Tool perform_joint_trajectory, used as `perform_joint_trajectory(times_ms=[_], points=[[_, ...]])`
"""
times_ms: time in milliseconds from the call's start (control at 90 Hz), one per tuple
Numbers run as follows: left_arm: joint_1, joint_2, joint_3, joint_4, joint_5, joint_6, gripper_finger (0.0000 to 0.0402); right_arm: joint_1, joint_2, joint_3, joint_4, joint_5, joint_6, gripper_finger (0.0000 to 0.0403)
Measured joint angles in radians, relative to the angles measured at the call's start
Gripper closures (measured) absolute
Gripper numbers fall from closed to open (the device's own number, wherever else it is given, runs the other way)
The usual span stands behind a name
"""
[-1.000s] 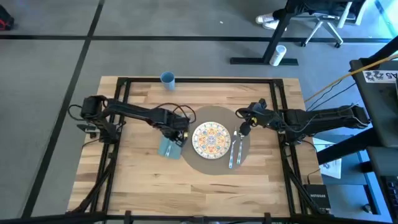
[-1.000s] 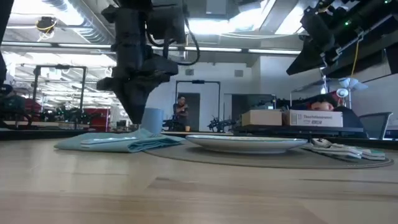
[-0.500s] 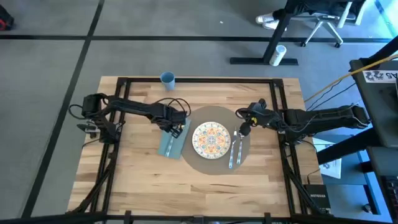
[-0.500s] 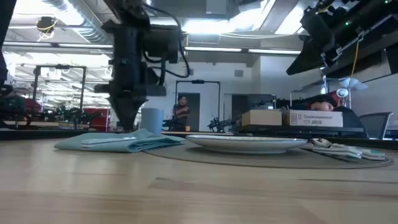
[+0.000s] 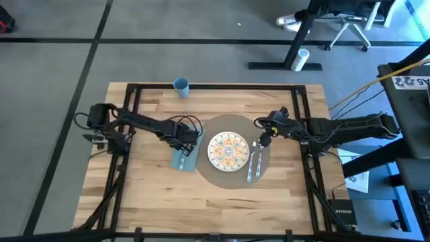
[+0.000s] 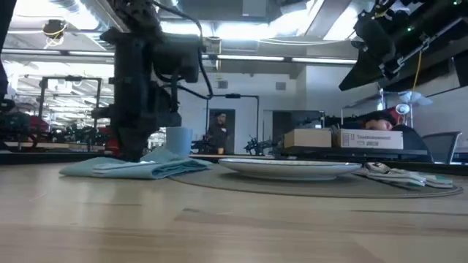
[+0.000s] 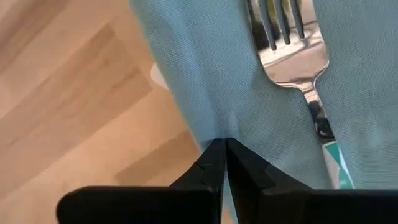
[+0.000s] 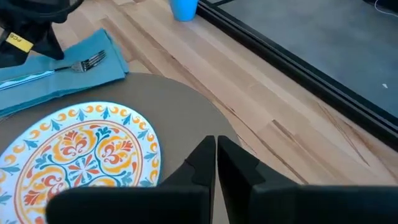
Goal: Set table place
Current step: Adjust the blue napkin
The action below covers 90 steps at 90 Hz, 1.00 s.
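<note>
The round grey-brown placemat [image 5: 232,177] lies mid-table with the patterned plate [image 5: 228,150] on it and cutlery [image 5: 253,165] on its right part. A teal napkin [image 5: 183,160] lies flat on the table [image 5: 148,195] left of the placemat, and a fork [image 7: 292,50] rests on it. My left gripper [image 5: 181,140] is down at the napkin's far left part, shut on it. My right gripper [image 5: 263,141] hangs shut above the placemat's far right edge and holds nothing. My left gripper has its shut fingertips [image 7: 214,155] on the napkin's left long edge [image 7: 208,127], beside the fork's handle. The fingers come from above, pointing down. A crease runs away from the tips across the cloth. The napkin lies on the table; one layer or several, I cannot tell.
A blue cup [image 5: 181,85] stands at the table's far edge. Black frame bars [image 5: 131,101] run along the left, right and far sides. Bare wood lies near the front edge and at the far left.
My left gripper has gone toward the table's left edge and a little lower, staying shut at the napkin. The napkin's left end has slid slightly toward the left edge with it.
</note>
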Motion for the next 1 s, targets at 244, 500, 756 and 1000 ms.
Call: perform_joint_trajectory(times_ms=[244,500,756,1000], points=[[-0.033,0.0,-0.001,-0.011,0.0,-0.031,0.0401,0.0,0.0,0.0,0.0,0.0,0.0,0.04],[-0.056,0.001,-0.003,-0.086,0.003,-0.083,0.0401,0.0,0.0,0.0,0.0,0.0,0.0,0.04],[-0.067,0.0,-0.003,-0.079,-0.003,-0.119,0.0401,0.0,0.0,0.0,-0.001,0.0,0.0,0.04],[-0.093,0.0,0.016,-0.077,-0.013,-0.159,0.0401,0.0,0.0,0.0,-0.002,0.0,0.0,0.04]])
